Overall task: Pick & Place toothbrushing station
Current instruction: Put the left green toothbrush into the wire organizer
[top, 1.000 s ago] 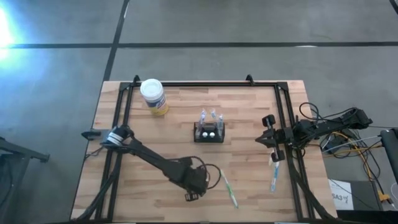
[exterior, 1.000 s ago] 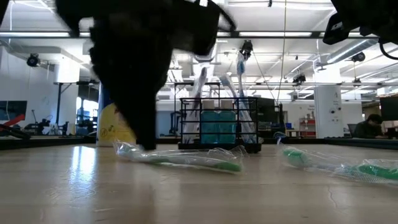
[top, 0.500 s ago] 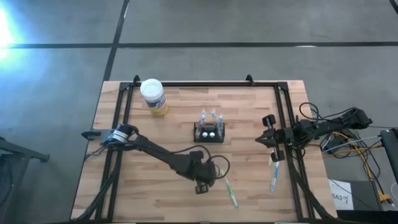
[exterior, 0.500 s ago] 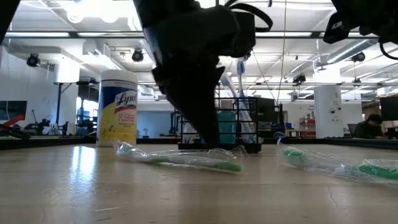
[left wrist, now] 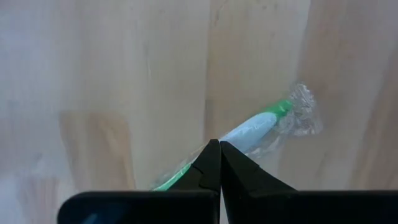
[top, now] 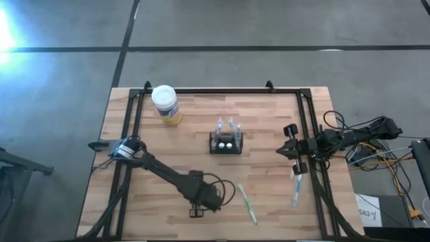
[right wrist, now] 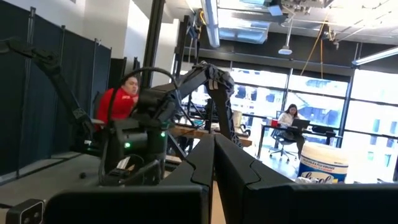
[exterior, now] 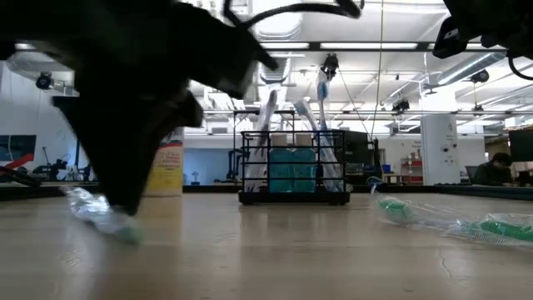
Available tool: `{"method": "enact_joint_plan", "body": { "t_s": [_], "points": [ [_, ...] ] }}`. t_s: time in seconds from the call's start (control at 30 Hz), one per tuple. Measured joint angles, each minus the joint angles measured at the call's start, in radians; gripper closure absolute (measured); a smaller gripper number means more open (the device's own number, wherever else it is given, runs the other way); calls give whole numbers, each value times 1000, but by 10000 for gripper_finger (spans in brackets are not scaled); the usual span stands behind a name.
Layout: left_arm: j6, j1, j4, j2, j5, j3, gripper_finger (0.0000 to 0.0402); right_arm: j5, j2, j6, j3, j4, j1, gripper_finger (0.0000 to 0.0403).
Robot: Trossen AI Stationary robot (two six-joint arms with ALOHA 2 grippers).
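Note:
The toothbrushing station (top: pixel 225 143), a small black slotted holder with toothbrushes standing in it, rests on its base mid-table; it also shows in the low view (exterior: pixel 293 167). My left gripper (top: pixel 197 210) is low over the near part of the table, shut at a green toothbrush in clear wrap (left wrist: pixel 267 121). In the low view the toothbrush (exterior: pixel 104 218) slants under the gripper. The high view shows another toothbrush (top: pixel 247 205) lying to the gripper's right. My right gripper (top: pixel 293 149) is shut and empty, raised by the table's right rail. My left gripper comes down on the wrapped toothbrush from above, its shut fingertips (left wrist: pixel 211 155) across the handle near the green part (left wrist: pixel 166 183). The fingertips hide the place of contact, so wrap or handle cannot be told. The toothbrush slants, its lower end (exterior: pixel 129 235) near the tabletop.
A round white-lidded yellow wipes tub (top: pixel 165 104) stands at the far left. A third wrapped toothbrush (top: pixel 295 191) lies near the right rail. A black frame (top: pixel 201 91) runs round the tabletop. People show in the room beyond the table.
My left gripper went toward the table's right, to the toothbrush, then back toward the left and near edge. In the low view the toothbrush, which lay flat in front of the station, has gone left with the gripper and now slants under it.

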Motion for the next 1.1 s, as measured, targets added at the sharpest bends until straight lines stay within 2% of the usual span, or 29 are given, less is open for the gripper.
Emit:
{"method": "enact_joint_plan", "body": {
  "t_s": [0.27,0.43,0.57,0.77,0.93,1.1],
  "points": [
    [-105,-41,7,-110,-59,2,399,0,0,0,0,0,0,394],
    [-253,-86,-102,-161,-57,-29,400,0,0,0,0,-1,0,394],
    [-356,-90,-121,-162,-49,-117,400,0,0,5,0,-2,0,394],
    [-454,-77,-112,-164,22,-262,400,0,0,7,0,-2,0,394],
    [-461,-17,-84,-171,-5,-347,400,0,0,4,0,-1,0,394],
    [-375,55,-7,-179,1,-394,401,0,0,4,0,-1,0,394]
  ]
}}
